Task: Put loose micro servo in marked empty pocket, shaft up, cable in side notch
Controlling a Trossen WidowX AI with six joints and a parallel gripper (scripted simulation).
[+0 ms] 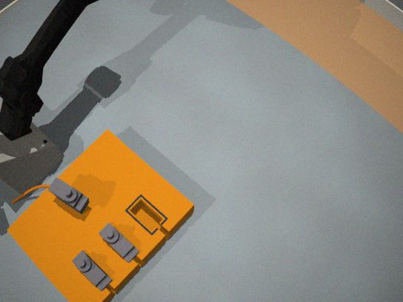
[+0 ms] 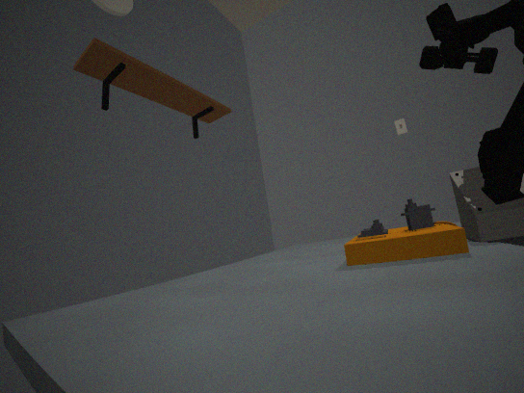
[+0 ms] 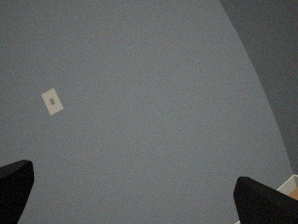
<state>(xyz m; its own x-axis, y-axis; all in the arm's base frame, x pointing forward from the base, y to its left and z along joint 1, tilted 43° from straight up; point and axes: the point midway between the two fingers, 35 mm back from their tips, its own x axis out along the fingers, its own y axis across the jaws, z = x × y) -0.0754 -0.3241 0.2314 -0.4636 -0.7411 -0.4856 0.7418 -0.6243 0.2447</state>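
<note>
The loose grey micro servo (image 1: 69, 196) (image 2: 419, 217) stands on top of the orange deck (image 1: 107, 155) (image 2: 409, 249), near its left edge in the top view. Its shaft points up and its body stands high above the surface. Its orange cable (image 1: 31, 188) hangs over the deck's edge. The marked pocket outline (image 1: 153, 206) surrounds an empty pocket near the deck's right corner, with a side notch (image 1: 164, 231) at the edge. My gripper (image 2: 458, 60) (image 3: 135, 182) is open and empty, high above the deck. It is outside the top view.
Two seated servos (image 1: 119, 243) (image 1: 92, 271) sit in a row beside the pocket. The arm's base (image 1: 33, 159) (image 2: 474, 212) stands beside the deck. A wooden shelf (image 2: 154, 87) hangs on the wall. The wrist view faces a wall with a pale plate (image 3: 52, 109).
</note>
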